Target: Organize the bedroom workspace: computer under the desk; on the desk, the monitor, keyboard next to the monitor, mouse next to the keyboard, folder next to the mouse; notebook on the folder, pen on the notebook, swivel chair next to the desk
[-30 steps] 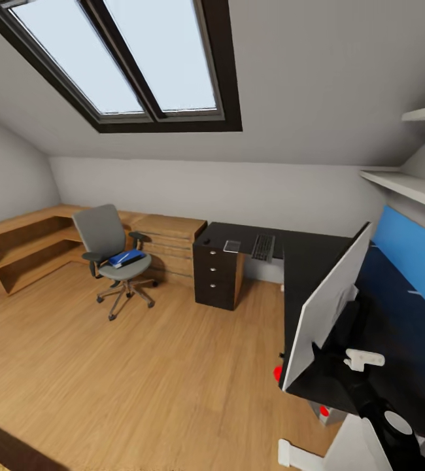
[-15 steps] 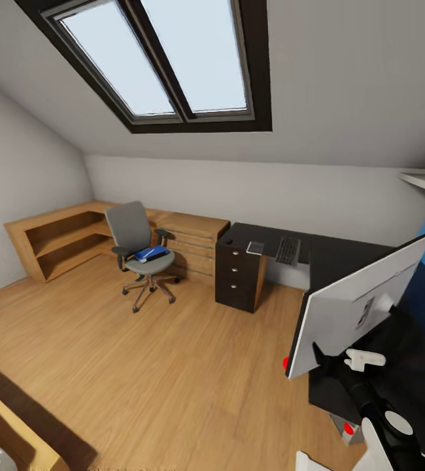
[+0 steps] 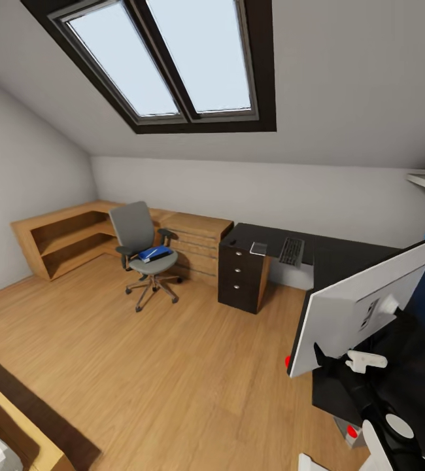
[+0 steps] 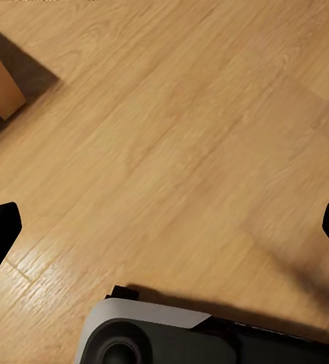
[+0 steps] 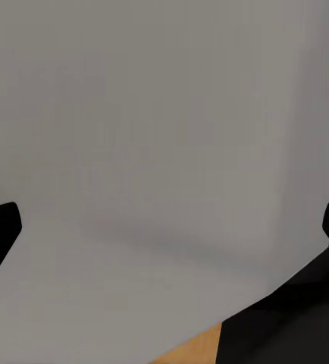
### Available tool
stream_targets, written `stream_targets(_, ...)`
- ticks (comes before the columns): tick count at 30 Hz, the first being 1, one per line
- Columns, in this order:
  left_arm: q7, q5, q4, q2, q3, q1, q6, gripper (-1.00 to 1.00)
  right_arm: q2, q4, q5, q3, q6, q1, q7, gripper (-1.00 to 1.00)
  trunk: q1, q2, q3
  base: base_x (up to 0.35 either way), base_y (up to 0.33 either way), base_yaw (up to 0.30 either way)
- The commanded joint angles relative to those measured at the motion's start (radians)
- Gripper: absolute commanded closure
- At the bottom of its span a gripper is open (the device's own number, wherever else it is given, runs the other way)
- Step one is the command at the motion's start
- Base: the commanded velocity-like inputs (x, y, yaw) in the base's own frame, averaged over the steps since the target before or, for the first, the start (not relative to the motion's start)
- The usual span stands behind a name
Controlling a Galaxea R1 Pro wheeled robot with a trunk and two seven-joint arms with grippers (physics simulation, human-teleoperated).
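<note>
Pan of head camera only since the last half second; no shift of items. Right claw (image 5: pixel 164 224) released, facing grey back of monitor (image 5: pixel 134 136) directly ahead on table (image 3: pixel 343 258). Left claw (image 4: pixel 166 227) released over floor (image 4: pixel 172 114). Folder (image 3: pixel 152 252) well beyond both claws, on swivel chair (image 3: pixel 134 226): transfer pending.

One chair (image 3: pixel 144 252), one folder (image 3: pixel 153 253), one monitor (image 3: pixel 359 306), one keyboard (image 3: pixel 291 251), one notebook (image 3: pixel 259 248), one drawer unit (image 3: pixel 240 278) with three drawers, one skylight (image 3: pixel 167 59) with two panes.
</note>
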Motion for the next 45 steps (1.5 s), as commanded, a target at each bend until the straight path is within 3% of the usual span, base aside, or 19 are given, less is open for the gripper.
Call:
stream_targets(1, -0.006, 0.01, 0.001, 0.0, -0.005, -0.001, -0.003, -1.0, 0.0, 0.0, -0.01, -0.001, 0.002, -0.001, 0.006, -1.0, 0.001, -0.002, -0.002, 0.0, 0.0, -0.119)
stream_targets(25, -0.006, 0.011, 0.001, 0.0, 0.007, -0.001, -0.003, -1.0, 0.0, 0.004, -0.008, -0.001, -0.005, -0.001, 0.008, -1.0, 0.001, -0.002, 0.024, 0.0, 0.0, -0.2)
stream_targets(37, -0.006, 0.01, 0.001, -0.001, 0.007, -0.001, -0.003, -1.0, 0.002, 0.017, 0.055, 0.0, -0.02, -0.001, 0.008, -1.0, 0.001, -0.002, 0.037, 0.0, 0.0, -0.208)
stream_targets(45, -0.007, 0.01, 0.001, 0.0, 0.007, -0.001, -0.006, -1.0, 0.003, 0.018, 0.063, -0.001, -0.027, -0.001, 0.008, -1.0, 0.001, -0.002, 0.046, 0.0, 0.0, -0.207)
